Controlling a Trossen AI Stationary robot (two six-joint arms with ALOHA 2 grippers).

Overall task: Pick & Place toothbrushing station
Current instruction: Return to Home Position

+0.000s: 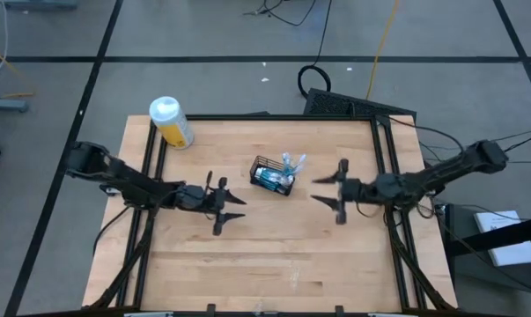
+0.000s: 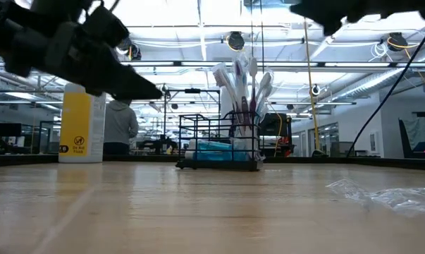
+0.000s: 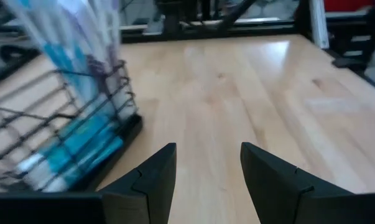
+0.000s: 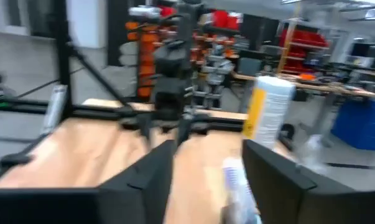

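Observation:
The toothbrushing station is a small black wire-mesh basket [image 1: 270, 177] that stands on its base near the table's middle. Teal tubes [image 3: 81, 146] lie inside it, and white-and-blue toothbrushes [image 2: 242, 88] stick up from it. My left gripper [image 1: 236, 204] hovers open just left of the basket and a little nearer the front edge. In its wrist view the basket [image 3: 47, 134] shows beside the open fingers [image 3: 151, 177]. My right gripper [image 1: 319, 189] is raised and open to the basket's right, pointing at it. The brush heads [image 4: 236, 180] show beyond its fingers.
A yellow bottle with a white cap [image 1: 171, 121] stands at the table's far left corner. A scrap of clear plastic [image 2: 381, 195] lies on the wood near the front. Black frame rails [image 1: 381, 145] run along the table's sides. Bare wood [image 1: 283, 251] lies in front of the basket.

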